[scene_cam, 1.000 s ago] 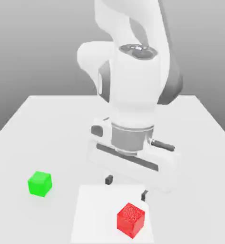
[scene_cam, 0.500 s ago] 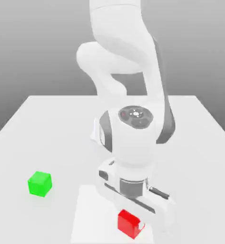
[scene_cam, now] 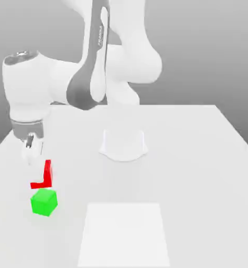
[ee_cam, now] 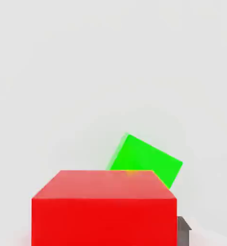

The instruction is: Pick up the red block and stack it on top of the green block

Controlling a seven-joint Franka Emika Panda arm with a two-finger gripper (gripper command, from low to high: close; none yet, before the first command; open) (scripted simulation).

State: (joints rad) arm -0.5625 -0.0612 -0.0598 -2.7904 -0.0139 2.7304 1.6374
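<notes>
The red block hangs just above the table at the exterior view's left, with my gripper shut on it; the white hand covers most of it, leaving an L-shaped red strip. The green block sits on the table directly in front of and below the red one, and the two are apart. In the hand view the red block fills the near field between my jaws, one dark fingertip shows beside it, and the green block lies beyond and below it, turned at an angle.
A white square patch marks the table's front middle. The arm's round base stands at the table's centre, and the arm's upper links reach over to the left. The table's left edge runs close to the hand.
My gripper came down over the red block on the white patch and shut on it. It then lifted the block and carried it left to just above the green block.
</notes>
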